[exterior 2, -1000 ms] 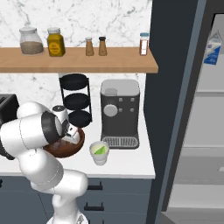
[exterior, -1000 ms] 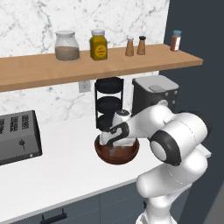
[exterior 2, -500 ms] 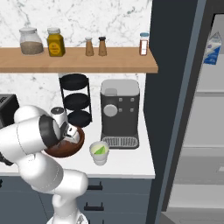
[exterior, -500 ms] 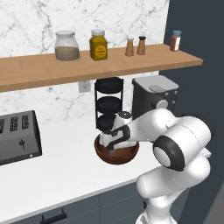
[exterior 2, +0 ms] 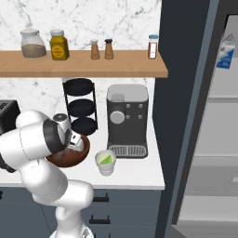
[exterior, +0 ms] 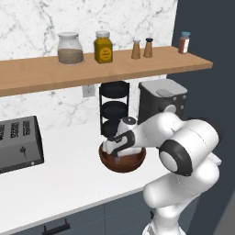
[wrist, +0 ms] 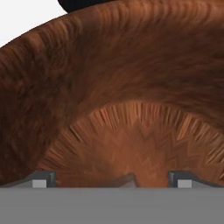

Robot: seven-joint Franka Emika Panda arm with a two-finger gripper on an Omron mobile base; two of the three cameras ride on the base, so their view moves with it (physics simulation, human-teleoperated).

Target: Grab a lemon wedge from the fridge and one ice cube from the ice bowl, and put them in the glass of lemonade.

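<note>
The ice bowl (exterior: 123, 163) (exterior 2: 69, 157), dark reddish-brown wood, sits on the white counter in front of the black round rack. My gripper (exterior: 120, 155) (exterior 2: 74, 148) (wrist: 111, 180) reaches down inside it, open, tips close to the ribbed bowl floor (wrist: 131, 140). A small pale translucent piece, seemingly an ice cube (wrist: 127, 180), lies between the fingertips (wrist: 41, 179), not gripped. The glass of lemonade (exterior 2: 106, 162) stands right of the bowl, with a yellow-green lemon wedge (exterior 2: 108, 159) in it. The fridge (exterior 2: 183, 93) is at the right, its pale shelves (exterior 2: 223, 88) showing.
A coffee machine (exterior 2: 127, 121) stands behind the glass, and the black three-tier rack (exterior: 114, 112) behind the bowl. A toaster (exterior: 17, 144) sits at the far left. Jars and shakers line the wooden shelf (exterior: 105, 66) overhead. A milk carton (exterior 2: 225, 46) stands in the fridge.
The hand has sunk a little deeper into the bowl and the elbow has swung outward. The jaws have stayed open.
</note>
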